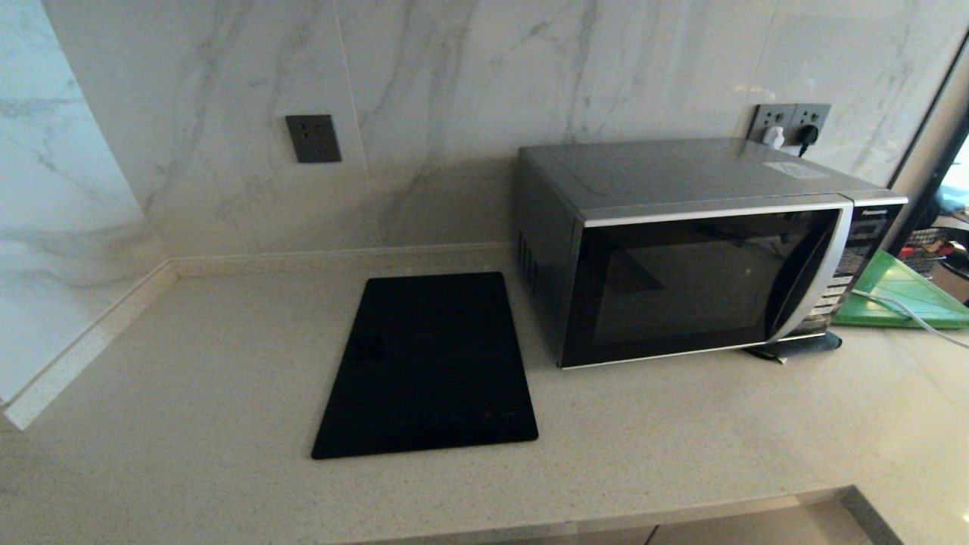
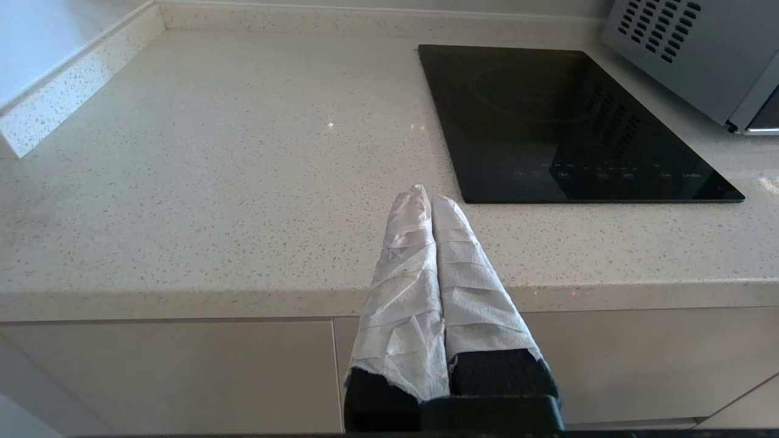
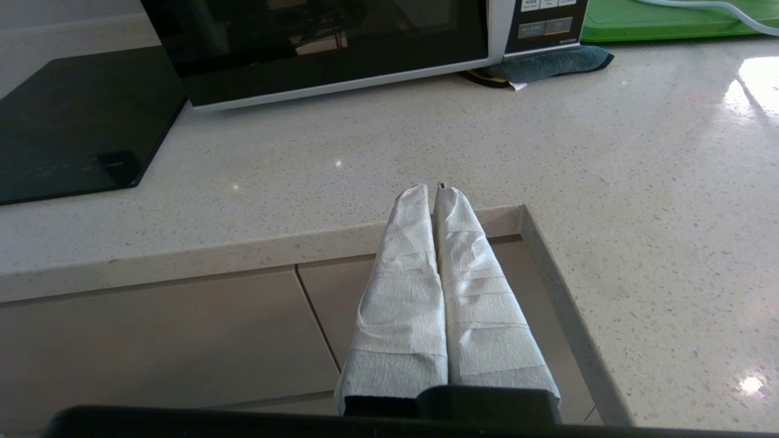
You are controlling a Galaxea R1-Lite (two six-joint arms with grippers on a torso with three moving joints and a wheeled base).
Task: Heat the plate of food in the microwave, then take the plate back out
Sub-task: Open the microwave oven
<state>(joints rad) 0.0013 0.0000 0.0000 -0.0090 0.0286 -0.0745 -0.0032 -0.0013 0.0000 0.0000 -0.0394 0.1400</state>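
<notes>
The silver-grey microwave stands at the back right of the counter with its dark glass door closed; its door also fills the top of the right wrist view, and its vented side shows in the left wrist view. The plate of food is out of view. My left gripper hangs shut and empty over the counter's front edge, before the cooktop. My right gripper is shut and empty at the counter's front edge, in front of the microwave. Neither arm appears in the head view.
A flat black glass cooktop lies left of the microwave. A green board with a white cable sits to the microwave's right, and a dark cloth is under its front corner. Marble walls enclose the back and left; the counter steps in at front right.
</notes>
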